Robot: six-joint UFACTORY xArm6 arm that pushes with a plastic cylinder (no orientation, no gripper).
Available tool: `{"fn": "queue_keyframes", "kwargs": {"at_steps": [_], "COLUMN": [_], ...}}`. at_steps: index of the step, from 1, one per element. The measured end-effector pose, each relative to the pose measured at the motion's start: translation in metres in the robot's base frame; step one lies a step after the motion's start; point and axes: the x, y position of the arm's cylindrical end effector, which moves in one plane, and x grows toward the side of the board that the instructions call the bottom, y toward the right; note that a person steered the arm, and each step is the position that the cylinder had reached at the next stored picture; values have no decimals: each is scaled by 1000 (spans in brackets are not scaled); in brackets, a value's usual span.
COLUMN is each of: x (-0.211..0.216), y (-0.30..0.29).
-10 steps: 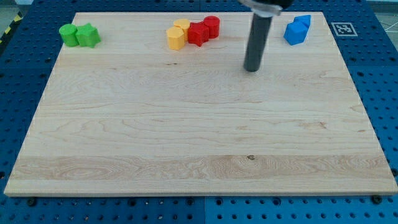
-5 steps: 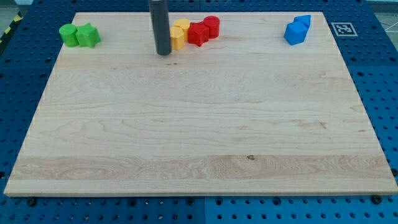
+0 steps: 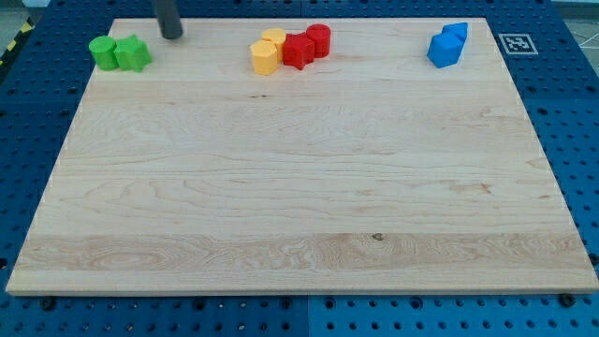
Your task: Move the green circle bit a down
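Observation:
The green circle sits at the view's top left of the wooden board, touching a second green block on its right. My tip rests on the board near the top edge, just right of and slightly above the second green block, apart from it. The rod rises out of the view's top.
Two yellow blocks and two red blocks cluster at the top middle. Two blue blocks sit at the top right. A marker tag lies off the board's top right corner.
My tip has swept from the top right-middle leftward along the board's top, past the yellow and red blocks, to beside the green blocks. No block has moved.

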Motion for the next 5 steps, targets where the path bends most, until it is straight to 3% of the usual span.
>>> {"fn": "queue_keyframes", "kwargs": {"at_steps": [2, 4, 5], "x": [0, 1, 35], "y": [-67, -89, -88]}}
